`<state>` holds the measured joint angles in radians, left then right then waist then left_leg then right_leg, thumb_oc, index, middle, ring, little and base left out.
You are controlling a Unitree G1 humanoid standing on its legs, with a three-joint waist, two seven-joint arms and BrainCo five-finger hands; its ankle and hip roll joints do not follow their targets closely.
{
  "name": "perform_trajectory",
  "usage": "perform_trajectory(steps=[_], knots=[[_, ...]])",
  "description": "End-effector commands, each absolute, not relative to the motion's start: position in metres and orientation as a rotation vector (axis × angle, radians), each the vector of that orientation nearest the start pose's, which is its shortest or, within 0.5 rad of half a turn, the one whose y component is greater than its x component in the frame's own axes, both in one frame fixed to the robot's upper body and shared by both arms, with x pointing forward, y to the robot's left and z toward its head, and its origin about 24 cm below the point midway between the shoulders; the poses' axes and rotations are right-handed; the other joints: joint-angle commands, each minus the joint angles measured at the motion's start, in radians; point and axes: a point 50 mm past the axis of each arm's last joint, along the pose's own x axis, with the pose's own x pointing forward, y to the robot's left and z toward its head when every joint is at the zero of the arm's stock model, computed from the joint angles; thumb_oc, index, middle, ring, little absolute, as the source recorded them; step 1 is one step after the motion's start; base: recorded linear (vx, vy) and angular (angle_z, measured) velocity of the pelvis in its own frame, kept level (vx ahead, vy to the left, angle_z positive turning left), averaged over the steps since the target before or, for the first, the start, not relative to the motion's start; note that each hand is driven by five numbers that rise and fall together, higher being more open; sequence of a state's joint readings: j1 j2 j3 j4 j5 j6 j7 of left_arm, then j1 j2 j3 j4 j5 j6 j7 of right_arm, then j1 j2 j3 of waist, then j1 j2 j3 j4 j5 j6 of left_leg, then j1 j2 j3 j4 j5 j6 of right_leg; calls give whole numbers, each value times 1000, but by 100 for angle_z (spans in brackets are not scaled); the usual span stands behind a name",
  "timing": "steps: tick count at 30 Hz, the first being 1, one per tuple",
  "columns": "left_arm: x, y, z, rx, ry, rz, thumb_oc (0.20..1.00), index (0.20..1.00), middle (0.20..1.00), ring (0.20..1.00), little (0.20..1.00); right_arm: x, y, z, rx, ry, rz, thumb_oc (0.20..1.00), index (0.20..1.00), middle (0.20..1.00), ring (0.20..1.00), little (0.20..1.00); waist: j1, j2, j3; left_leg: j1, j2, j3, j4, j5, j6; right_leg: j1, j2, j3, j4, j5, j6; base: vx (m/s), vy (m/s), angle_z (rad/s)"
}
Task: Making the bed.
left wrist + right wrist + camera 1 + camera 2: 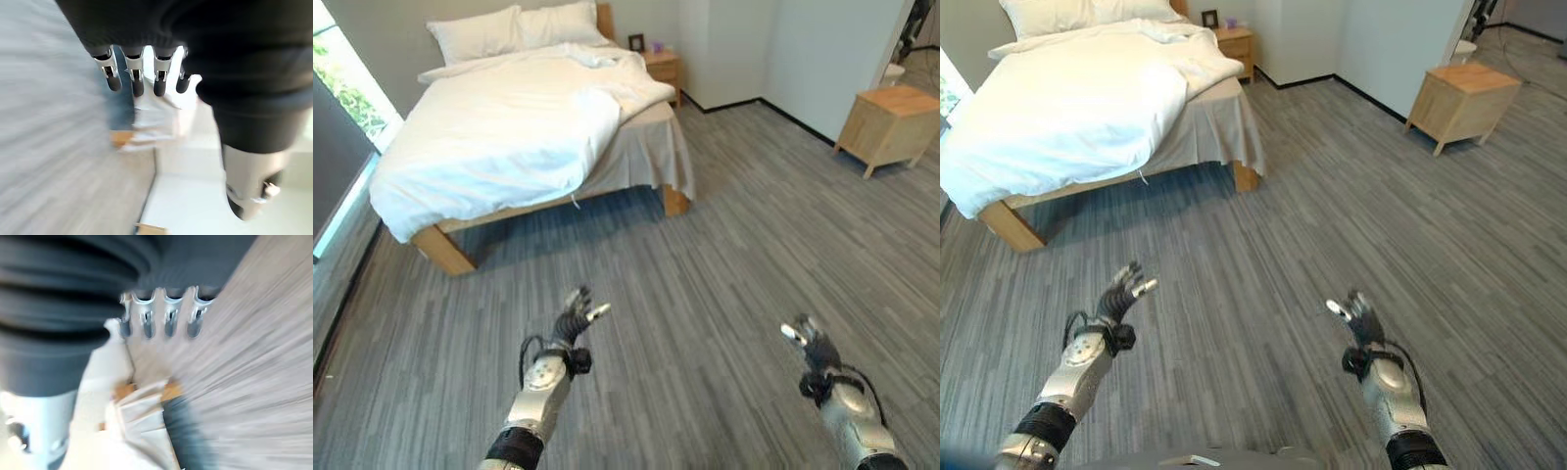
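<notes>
Two hands are held out low over the grey plank floor (734, 255), well short of the bed (533, 127). The left hand (574, 319) is raised at the lower left, fingers relaxed and spread apart, nothing held in them; in the left wrist view its fingertips (138, 87) are seen hanging in a loose row, with the thumb set apart. The right hand (811, 343) is lifted at the lower right, fingers likewise apart and empty, and in the right wrist view the fingers (170, 318) are lined up straight over the floor.

The bed is seen at the far left of the room, on a pale wooden frame (445, 250). It is covered by a white duvet (499, 132), which is draped down over the near side and is left rumpled, with a fold bunched up toward the right corner. A greyish sheet (651, 147) is left exposed under that fold and hangs down at the foot corner. Two white pillows (514, 29) are propped side by side at the head.

A small wooden nightstand (664, 67) is set just beside the head of the bed, and a second wooden cabinet (891, 122) is stood against the wall at the far right, well apart from both hands.
</notes>
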<state>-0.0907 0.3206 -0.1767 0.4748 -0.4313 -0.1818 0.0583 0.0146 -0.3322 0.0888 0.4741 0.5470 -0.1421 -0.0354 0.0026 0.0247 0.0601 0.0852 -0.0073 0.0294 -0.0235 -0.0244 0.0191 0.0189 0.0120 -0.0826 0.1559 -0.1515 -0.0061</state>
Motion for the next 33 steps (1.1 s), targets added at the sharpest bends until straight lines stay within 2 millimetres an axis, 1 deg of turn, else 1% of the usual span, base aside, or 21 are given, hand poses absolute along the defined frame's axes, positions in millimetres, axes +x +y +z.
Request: perform_trajectory(steps=[1,10,12,14,15,16,17,18,19,20,21,23,25,26,27,28,29,30,31,32,33], knots=[[256,225,-29,-67,266,138,1000,1000,1000,1000,1000,222,-229,-52,139,365,-162,1000,1000,1000,1000,1000,-2,-63,10,18,21,-53,-64,23,-70,84,-110,11,-235,166,149,70,37,-5],[242,231,-35,-98,278,195,1000,1000,1000,1000,1000,230,-213,-41,198,292,-110,1000,1000,1000,1000,1000,8,-59,41,3,4,-34,-64,9,-51,37,-134,41,-198,168,168,38,66,-10],[241,234,-31,-90,261,202,1000,1000,1000,1000,1000,235,-208,-32,195,247,-81,1000,1000,1000,1000,1000,13,-48,69,7,-2,-34,-64,-5,-25,-62,-151,60,12,165,196,48,168,-17],[241,234,-29,-70,257,188,1000,1000,1000,1000,1000,235,-204,-31,192,245,-63,1000,1000,1000,1000,1000,9,-43,98,21,-6,-33,-63,-17,-5,-161,-166,61,225,256,220,110,186,-20],[242,234,-25,-43,248,176,1000,1000,1000,1000,1000,236,-199,-29,204,237,-48,1000,1000,1000,1000,1000,-4,-27,122,51,1,-30,-64,-37,3,-243,-176,47,368,298,216,158,176,-15],[242,234,-25,-43,248,176,1000,1000,1000,1000,1000,236,-199,-29,204,237,-48,1000,1000,1000,1000,1000,-3,-28,122,52,0,-30,-64,-38,3,-244,-177,48,373,295,216,229,132,-7],[243,234,-25,-34,245,172,1000,1000,1000,1000,1000,235,-198,-29,203,238,-39,1000,1000,1000,1000,1000,-11,-24,126,71,6,-31,-64,-42,0,-274,-190,27,374,297,217,399,14,5],[244,235,-21,-36,228,177,1000,1000,1000,1000,1000,232,-198,-30,192,246,-25,1000,1000,1000,1000,1000,-36,-23,128,118,15,-38,-64,-64,-21,-311,-193,-12,242,270,206,560,-22,1],[247,234,-18,-43,214,179,1000,1000,1000,1000,1000,230,-201,-31,195,252,-34,1000,1000,1000,1000,1000,-57,-32,131,143,13,-54,-64,-77,-33,-334,-181,-7,140,265,205,474,-50,8],[247,234,-19,-44,215,179,1000,1000,1000,1000,1000,230,-202,-31,194,252,-34,1000,1000,1000,1000,1000,-60,-24,136,152,22,-57,-64,-82,-35,-320,-175,-15,133,265,203,470,-152,1],[255,230,-15,-47,203,167,1000,1000,1000,1000,1000,226,-207,-35,206,269,-67,1000,1000,1000,1000,1000,-94,-42,136,182,28,-90,-64,-99,-57,-349,-150,13,-57,296,218,491,-173,4],[262,225,-11,-22,192,138,1000,1000,1000,1000,1000,219,-212,-39,210,286,-89,1000,1000,1000,1000,1000,-129,-47,132,229,61,-114,-64,-115,-78,-371,-122,24,-187,337,234,596,-226,35],[264,217,-9,-18,176,107,1000,1000,1000,1000,1000,215,-217,-39,205,289,-99,1000,1000,1000,1000,1000,-144,-40,116,263,89,-135,-64,-104,-94,-370,-118,-4,-181,360,240,540,-223,83],[263,212,-11,-27,186,84,1000,1000,1000,1000,1000,212,-217,-40,222,293,-103,1000,1000,1000,1000,1000,-147,-36,100,258,104,-153,-13,-64,-113,-354,-119,-5,-156,351,224,377,-157,78],[263,212,-11,-27,186,84,1000,1000,1000,1000,1000,212,-217,-40,222,293,-103,1000,1000,1000,1000,1000,-147,-36,100,258,104,-153,-13,-64,-113,-354,-119,-5,-156,351,224,574,-231,82],[257,207,-16,-60,202,72,1000,1000,1000,1000,1000,209,-220,-45,225,317,-110,1000,1000,1000,1000,1000,-153,-26,89,228,137,-138,174,92,-157,-333,-91,-1,-90,324,175,783,-417,69],[255,204,-20,-96,222,79,1000,1000,1000,1000,1000,209,-223,-41,246,302,-119,1000,1000,1000,1000,1000,-144,-58,90,74,134,-112,543,253,-158,-259,-87,14,-73,284,113,1002,-600,30],[254,201,-20,-121,223,76,1000,1000,1000,1000,1000,212,-225,-38,284,284,-134,1000,1000,1000,1000,1000,-131,-79,100,1,138,-75,680,262,-131,-208,-79,17,-82,259,81,601,-445,15],[254,202,-20,-120,223,76,1000,1000,1000,1000,1000,212,-224,-38,285,284,-134,1000,1000,1000,1000,1000,-132,-81,98,-2,136,-77,680,264,-131,-210,-82,17,-83,260,81,590,-456,19],[256,193,-19,-128,222,19,1000,1000,1000,1000,1000,213,-234,-33,246,269,-145,1000,1000,1000,1000,1000,-77,-116,137,-181,98,-41,902,221,-101,-103,-79,46,-108,208,43,568,-349,6],[261,188,-14,-117,204,-7,1000,1000,1000,1000,1000,217,-241,-28,209,256,-165,1000,1000,1000,1000,1000,-57,-119,150,-268,86,-29,898,189,-97,-54,-80,53,-125,195,45,757,-396,-8]])
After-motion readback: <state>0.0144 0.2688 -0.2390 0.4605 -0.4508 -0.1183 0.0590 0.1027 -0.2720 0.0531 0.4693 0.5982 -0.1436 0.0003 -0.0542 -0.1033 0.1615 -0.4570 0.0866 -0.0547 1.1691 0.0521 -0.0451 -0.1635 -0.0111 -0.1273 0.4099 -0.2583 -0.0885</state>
